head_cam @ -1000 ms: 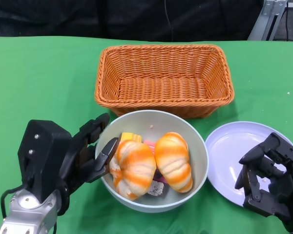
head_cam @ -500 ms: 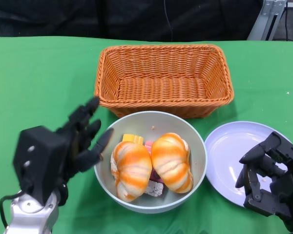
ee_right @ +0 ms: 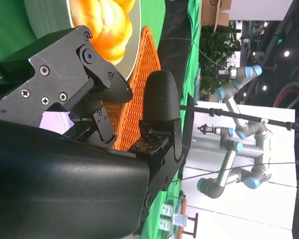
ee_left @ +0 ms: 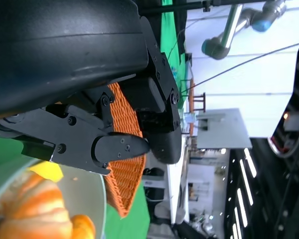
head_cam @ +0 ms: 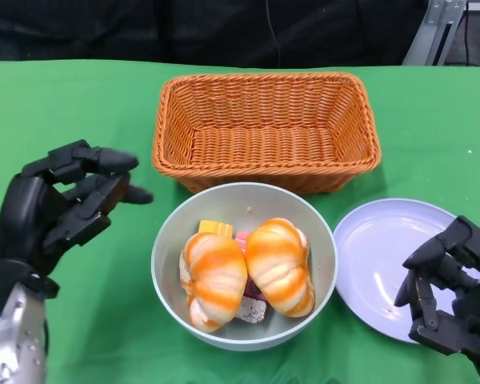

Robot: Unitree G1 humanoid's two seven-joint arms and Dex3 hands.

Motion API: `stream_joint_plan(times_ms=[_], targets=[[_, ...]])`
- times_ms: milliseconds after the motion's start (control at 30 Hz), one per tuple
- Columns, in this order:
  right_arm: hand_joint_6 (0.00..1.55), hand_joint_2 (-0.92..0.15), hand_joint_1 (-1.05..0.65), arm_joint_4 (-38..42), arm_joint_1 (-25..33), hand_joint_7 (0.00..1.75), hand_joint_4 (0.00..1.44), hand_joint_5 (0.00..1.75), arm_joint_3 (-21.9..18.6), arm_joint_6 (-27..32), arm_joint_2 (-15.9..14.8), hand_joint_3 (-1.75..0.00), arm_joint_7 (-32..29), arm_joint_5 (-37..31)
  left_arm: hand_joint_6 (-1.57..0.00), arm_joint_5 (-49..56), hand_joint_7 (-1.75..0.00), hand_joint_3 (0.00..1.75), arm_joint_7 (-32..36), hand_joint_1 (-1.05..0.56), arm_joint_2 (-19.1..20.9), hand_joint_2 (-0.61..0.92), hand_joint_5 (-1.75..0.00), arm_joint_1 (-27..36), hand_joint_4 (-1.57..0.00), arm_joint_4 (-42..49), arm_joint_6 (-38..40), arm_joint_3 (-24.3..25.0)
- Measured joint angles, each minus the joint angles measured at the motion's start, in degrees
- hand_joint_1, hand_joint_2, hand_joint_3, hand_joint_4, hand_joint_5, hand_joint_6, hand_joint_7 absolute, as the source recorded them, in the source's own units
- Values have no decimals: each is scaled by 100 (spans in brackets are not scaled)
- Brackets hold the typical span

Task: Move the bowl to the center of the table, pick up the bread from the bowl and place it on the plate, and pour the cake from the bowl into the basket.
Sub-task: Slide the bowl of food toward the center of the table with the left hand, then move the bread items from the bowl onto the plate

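While both hands sit empty, fingers partly curled: left hand [head_cam: 60,204] | right hand [head_cam: 452,300] | bread [head_cam: 214,276] looks soft, light; grasp gently across its middle.

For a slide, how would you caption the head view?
Both hands empty beside a bowl of bread, basket behind.

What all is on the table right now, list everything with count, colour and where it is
Bowl: one, pale grey-green, front centre of the table.
Bread rolls: two, orange and cream, side by side in the bowl.
Cake pieces: a few small yellow, pink and pale bits under and behind the rolls; count unclear.
Basket: one, orange wicker, empty, just behind the bowl.
Plate: one, pale lilac, beside the bowl toward the robot's right.
Table: one, green cloth.
Left hand: black, raised beside the bowl, holding nothing.
Right hand: black, over the plate's near edge, holding nothing.
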Motion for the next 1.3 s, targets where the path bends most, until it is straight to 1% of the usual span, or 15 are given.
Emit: stream_joint_plan(times_ms=[33, 133, 333, 433, 533, 600, 633, 667, 733, 833, 900, 1000, 1033, 1167, 1300], targets=[[69, -58, -3, 0, 2, 140, 76, 163, -12, -1, -1, -113, 1, 1, -87, -62, -135, 102, -191, 1, 63, 58, -155, -45, -85, 108, 2, 28], [70, -58, -3, -5, 17, 139, 76, 163, -65, -1, -17, -112, 24, 53, -87, -225, -138, 108, -574, 3, 214, 57, -162, -199, -86, 349, 166, 79], [68, -58, -3, -139, 76, 137, 75, 164, -112, 66, -65, -113, 69, 256, -83, -323, -143, 111, -787, 2, 221, 56, -170, -352, -84, 759, 343, 206], [65, -57, -3, -302, 99, 130, 68, 160, -113, 153, -138, -110, 41, 144, -81, -320, -146, 115, -806, 1, 205, 55, -174, -379, -82, 854, 338, 216], [62, -53, -6, -566, 123, 119, 63, 152, -105, 246, -300, -103, 13, -112, -80, -310, -147, 116, -808, 1, 179, 54, -175, -379, -81, 908, 315, 219], [61, -57, -8, -891, 124, 104, 59, 143, -75, 412, -441, -88, 31, -282, -80, -289, -147, 117, -811, 1, 170, 53, -175, -380, -81, 939, 264, 225], [59, -63, -12, -1065, 114, 97, 55, 139, -51, 500, -540, -74, 80, -355, -80, -273, -147, 117, -814, 1, 161, 53, -175, -380, -81, 954, 219, 225], [60, -72, -17, -1275, 95, 86, 55, 131, -28, 639, -664, -50, 130, -476, -80, -264, -147, 117, -816, 1, 145, 53, -175, -380, -81, 968, 171, 225], [62, -84, -20, -1643, 25, 71, 58, 116, 21, 892, -861, -23, 171, -746, -80, -249, -148, 116, -822, 1, 104, 53, -175, -380, -81, 975, 126, 219], [64, -90, -27, -2212, -117, 51, 63, 93, 143, 1351, -1100, -5, 174, -1402, -79, -233, -149, 116, -840, 0, 63, 53, -175, -380, -80, 978, 67, 205], [67, -90, -31, -2530, -224, 39, 66, 78, 190, 1632, -1237, -1, 209, -1741, -79, -219, -149, 116, -842, 0, 45, 52, -174, -380, -80, 980, 64, 198], [70, -90, -34, -2919, -459, 29, 67, 66, 259, 2005, -1384, 0, 298, -1992, -80, -192, -148, 116, -838, 0, 22, 52, -174, -380, -80, 980, 65, 194], [69, -91, -42, -3011, -540, 25, 65, 61, 292, 2110, -1429, 0, 339, -2083, -79, -191, -148, 116, -837, 0, 9, 53, -174, -379, -80, 980, 65, 193], [67, -90, -55, -3375, -1010, 15, 61, 53, 428, 2573, -1752, 0, 615, -2564, -80, -188, -146, 114, -836, 1, -42, 54, -171, -377, -81, 976, 65, 192], [61, -92, -67, -3757, -1451, 8, 58, 50, 664, 3111, -1945, -2, 896, -3157, -79, -185, -146, 116, -836, 2, -75, 55, -171, -376, -80, 975, 60, 194]])
